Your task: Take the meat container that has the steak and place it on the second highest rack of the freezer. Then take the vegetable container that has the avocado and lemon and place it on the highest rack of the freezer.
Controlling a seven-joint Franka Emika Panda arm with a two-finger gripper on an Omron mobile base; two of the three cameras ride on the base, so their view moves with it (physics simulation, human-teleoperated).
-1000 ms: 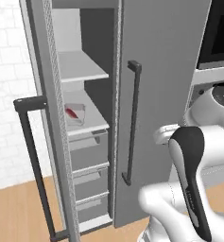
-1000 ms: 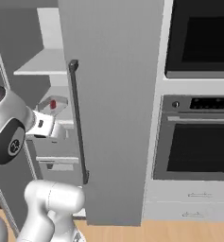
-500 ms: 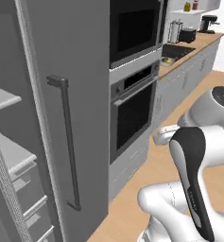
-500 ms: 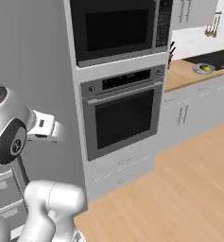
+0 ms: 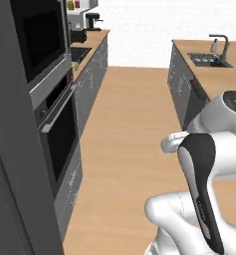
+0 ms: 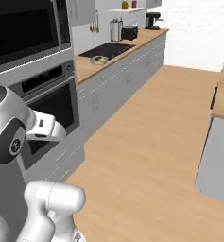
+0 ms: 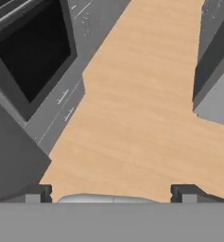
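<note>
The gripper (image 7: 112, 191) is hanging wide open, holding nothing, looking down at bare wooden floor (image 7: 146, 94). Beside it, 2 dark wall ovens (image 5: 55, 129) are lining the tall grey unit. Farther off, a counter (image 6: 118, 49) is carrying a small bowl (image 6: 99, 59). No container from the freezer is appearing anywhere here, so progress cannot be judged; the robot is seemingly facing away from the freezer.

End effector (image 7: 113, 191) wide apart, empty
</note>
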